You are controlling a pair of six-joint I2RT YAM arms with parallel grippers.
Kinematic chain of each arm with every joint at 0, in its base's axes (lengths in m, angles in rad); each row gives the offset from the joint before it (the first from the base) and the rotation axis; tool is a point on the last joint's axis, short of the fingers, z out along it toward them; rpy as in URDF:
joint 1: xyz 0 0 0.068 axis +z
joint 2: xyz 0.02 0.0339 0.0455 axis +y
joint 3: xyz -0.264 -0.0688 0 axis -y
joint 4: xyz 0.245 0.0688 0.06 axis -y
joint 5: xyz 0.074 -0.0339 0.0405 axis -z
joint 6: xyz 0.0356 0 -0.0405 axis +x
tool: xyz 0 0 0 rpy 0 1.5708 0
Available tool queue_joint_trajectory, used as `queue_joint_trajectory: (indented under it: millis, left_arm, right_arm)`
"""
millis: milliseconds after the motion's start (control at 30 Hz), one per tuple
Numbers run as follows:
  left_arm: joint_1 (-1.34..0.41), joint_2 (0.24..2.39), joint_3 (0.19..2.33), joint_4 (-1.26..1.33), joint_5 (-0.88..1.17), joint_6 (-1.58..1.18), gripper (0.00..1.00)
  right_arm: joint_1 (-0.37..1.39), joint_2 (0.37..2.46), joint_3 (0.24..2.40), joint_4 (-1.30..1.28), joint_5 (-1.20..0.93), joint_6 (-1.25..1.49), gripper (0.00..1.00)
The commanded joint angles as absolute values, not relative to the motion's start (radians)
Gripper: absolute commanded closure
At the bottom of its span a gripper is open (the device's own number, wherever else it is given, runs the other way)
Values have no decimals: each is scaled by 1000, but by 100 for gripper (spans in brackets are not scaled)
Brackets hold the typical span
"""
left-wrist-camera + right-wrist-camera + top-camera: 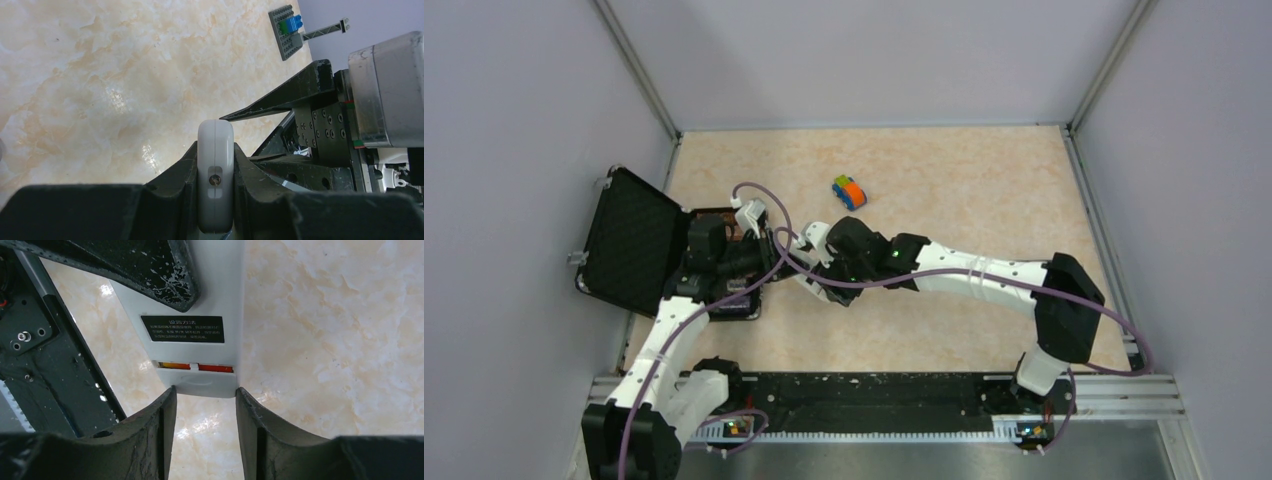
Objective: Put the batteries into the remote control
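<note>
White remote control (215, 165) sits edge-on in left gripper (215, 150), jaws clamped on its flat faces. From right wrist we see plain back, black label (182, 329), orange-red strip (215, 368) in gap at end cover. Right gripper (206, 392) fingers parted, flanking that end; we cannot tell whether they press it. Remote over marbled table (984, 180); toy car (850, 191) well apart.

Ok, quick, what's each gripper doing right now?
Left gripper: closed on the remote.
Right gripper: at the remote's end; grip cannot be told.
</note>
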State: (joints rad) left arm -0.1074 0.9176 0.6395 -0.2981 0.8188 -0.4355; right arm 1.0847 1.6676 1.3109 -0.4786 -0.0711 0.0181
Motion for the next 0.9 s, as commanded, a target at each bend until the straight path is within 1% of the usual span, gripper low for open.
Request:
queue_joint_trajectory:
  millis: [0, 433, 867]
  left_arm:
    - [-112, 884, 676, -255, 874, -439, 100]
    - [-112, 885, 665, -244, 883, -461, 100]
    - [-111, 908, 661, -175, 1014, -547, 100]
  right_arm:
    - [1095, 1678, 1350, -458, -62, 17, 59]
    - [1096, 1654, 1343, -423, -54, 35, 59]
    - [1095, 1627, 1313, -385, -3, 113, 59]
